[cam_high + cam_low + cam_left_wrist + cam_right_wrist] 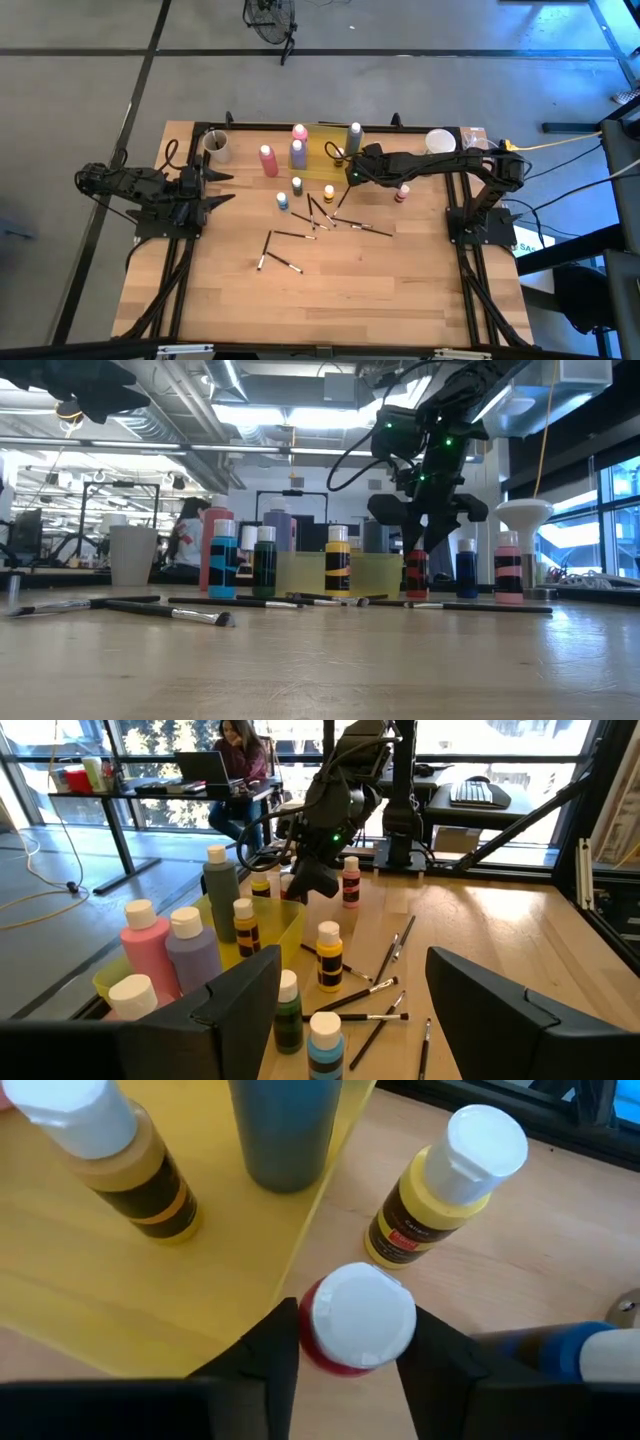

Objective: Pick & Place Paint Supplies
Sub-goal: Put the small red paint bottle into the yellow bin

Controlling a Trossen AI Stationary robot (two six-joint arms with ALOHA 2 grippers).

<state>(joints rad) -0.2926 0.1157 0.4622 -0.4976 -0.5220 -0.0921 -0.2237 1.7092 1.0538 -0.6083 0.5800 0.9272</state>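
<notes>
My right gripper (348,178) (352,1342) reaches from the table's right side to the near edge of the translucent yellow tray (318,165) and is shut on a small red, white-capped paint bottle (358,1320). A grey squeeze bottle (285,1125) and an orange-brown bottle (125,1160) stand in the tray. Pink (268,160) and purple (298,152) squeeze bottles stand in its left end. Small yellow (440,1190) and blue (282,201) bottles stand on the table, and thin brushes (300,235) lie there. My left gripper (222,190) waits open at the left. My right gripper pinches the red bottle between its two fingers at the white cap and the neck below it (308,1342). The fingers slant down from the table's right side. The bottle stands upright beside the tray's wall (300,1250); its foot is hidden under the cap.
A pale cup (216,146) stands at the far left and a white round cup (440,142) at the far right. A pink-red small bottle (402,192) stands under the right arm. The near half of the table (330,300) holds only a few brushes.
</notes>
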